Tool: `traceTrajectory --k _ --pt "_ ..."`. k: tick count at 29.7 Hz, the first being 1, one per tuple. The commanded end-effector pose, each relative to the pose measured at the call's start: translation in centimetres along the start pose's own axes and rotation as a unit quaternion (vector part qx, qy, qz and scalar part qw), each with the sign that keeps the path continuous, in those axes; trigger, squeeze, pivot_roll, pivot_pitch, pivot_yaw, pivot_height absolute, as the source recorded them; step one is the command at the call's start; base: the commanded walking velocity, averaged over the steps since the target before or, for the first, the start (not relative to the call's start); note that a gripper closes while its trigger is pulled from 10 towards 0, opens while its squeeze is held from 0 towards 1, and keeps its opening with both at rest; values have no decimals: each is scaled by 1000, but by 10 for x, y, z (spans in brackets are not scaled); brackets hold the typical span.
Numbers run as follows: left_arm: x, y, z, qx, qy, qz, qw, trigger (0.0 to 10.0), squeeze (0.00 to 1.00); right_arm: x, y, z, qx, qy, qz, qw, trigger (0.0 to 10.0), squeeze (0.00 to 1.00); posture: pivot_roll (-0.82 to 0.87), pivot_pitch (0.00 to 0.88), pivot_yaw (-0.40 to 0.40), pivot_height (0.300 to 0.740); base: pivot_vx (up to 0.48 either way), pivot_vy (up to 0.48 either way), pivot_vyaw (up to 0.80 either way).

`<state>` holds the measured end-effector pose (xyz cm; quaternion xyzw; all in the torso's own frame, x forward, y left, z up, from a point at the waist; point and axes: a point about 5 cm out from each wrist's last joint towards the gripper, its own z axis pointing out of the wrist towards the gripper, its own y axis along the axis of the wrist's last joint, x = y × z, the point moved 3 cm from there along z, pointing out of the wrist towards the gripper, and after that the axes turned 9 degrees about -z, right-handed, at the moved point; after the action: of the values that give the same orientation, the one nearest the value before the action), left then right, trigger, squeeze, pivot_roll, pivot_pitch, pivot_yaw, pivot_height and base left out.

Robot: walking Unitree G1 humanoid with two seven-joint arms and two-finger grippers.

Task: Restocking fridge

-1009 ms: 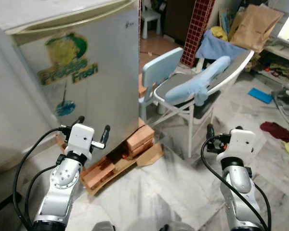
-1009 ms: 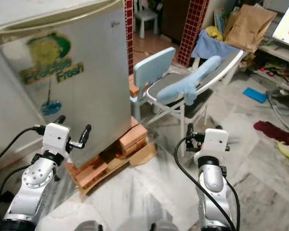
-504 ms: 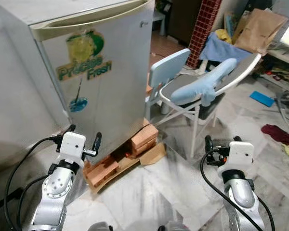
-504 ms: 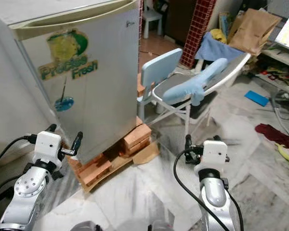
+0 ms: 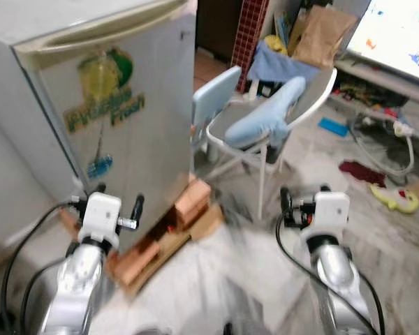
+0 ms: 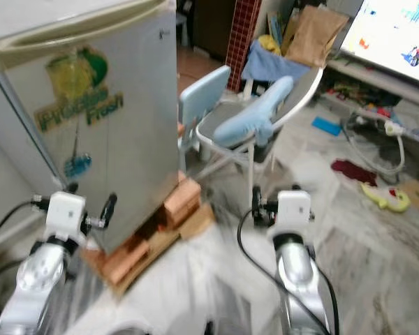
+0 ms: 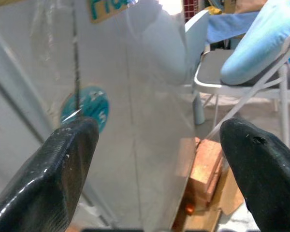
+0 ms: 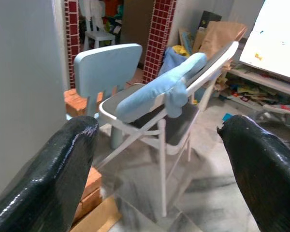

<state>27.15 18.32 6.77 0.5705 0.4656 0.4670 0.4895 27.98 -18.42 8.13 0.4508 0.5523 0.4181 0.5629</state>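
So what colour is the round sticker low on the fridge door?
Blue-teal; the round sticker on the fridge shows best in the left wrist view.

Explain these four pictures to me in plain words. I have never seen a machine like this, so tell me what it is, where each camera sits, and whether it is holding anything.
This is a walking humanoid robot with two silver arms, each ending in a claw of two long black fingers. The two wide pictures come from the two eyes of a camera on its head, looking forward and down. They show a small fridge, door shut, with a "Fresh" sticker, propped on bricks and wood. Beside it stand a light blue chair and a folding chair with a blue cushion; the floor is marble tile. The left claw is near the fridge door, the right claw over the floor. The other two pictures come from wrist cameras looking along each claw's fingers. Both claws are open and empty.
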Motion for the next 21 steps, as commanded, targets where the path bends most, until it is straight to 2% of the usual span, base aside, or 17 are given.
traceTrajectory --k 1,8,14,21 --pt "-1 1 0 2 0 4 1000 10000 0 -2 -2 1 4 -2 -1 1000 10000 0 10 13 -42 740 0 476 0" --pt "-1 -1 -1 10 4 1 1000 10000 0 -3 -2 6 2 -4 -5 1000 10000 0 12 15 -42 740 0 456 0" --pt "-3 3 1 -4 -5 11 1000 10000 0 -2 0 8 -1 -3 -7 1000 10000 0 13 12 -44 740 0 424 0" --pt "0 6 0 -11 -3 13 1000 10000 0 -2 1 11 -3 -3 -11 1000 10000 0 10 21 -50 740 0 0 0"
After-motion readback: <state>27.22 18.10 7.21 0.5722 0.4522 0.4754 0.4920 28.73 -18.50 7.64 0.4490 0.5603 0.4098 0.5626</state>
